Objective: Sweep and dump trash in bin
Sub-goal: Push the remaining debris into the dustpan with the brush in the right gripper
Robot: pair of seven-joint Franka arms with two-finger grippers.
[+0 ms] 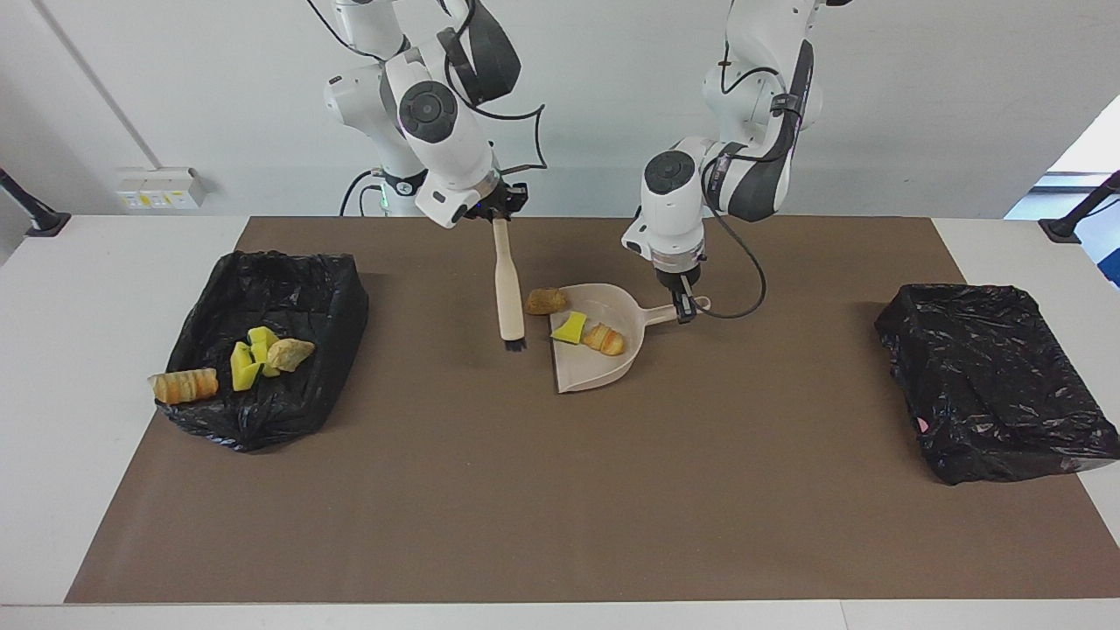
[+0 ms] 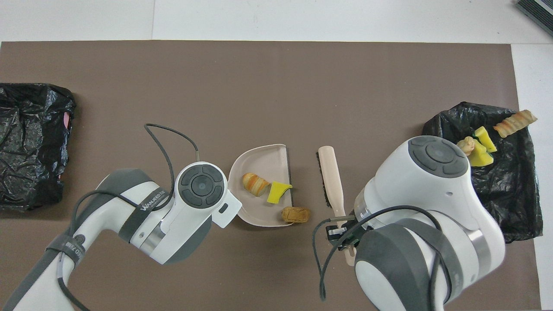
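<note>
We see a brown lump (image 1: 545,301) at the dustpan (image 1: 604,363) lip; left gripper (image 1: 685,305) clamps its handle, right gripper (image 1: 499,210) clamps the raised brush (image 1: 507,289).

even, bright indoor light is falling from above on both views, leaving the matte brown table mat (image 1: 560,490) free of glare. soft, short shadows are lying under the beige plastic dustpan (image 1: 604,372) and beside the crinkled black plastic bin liner (image 1: 289,289), whose folds are catching small glints. daylight is showing at a window edge at the left arm's end in the facing view. the white glossy arm casings (image 2: 436,172) are reflecting faint highlights. both views are staying sharp, with no visible motion blur or edge warping.
</note>
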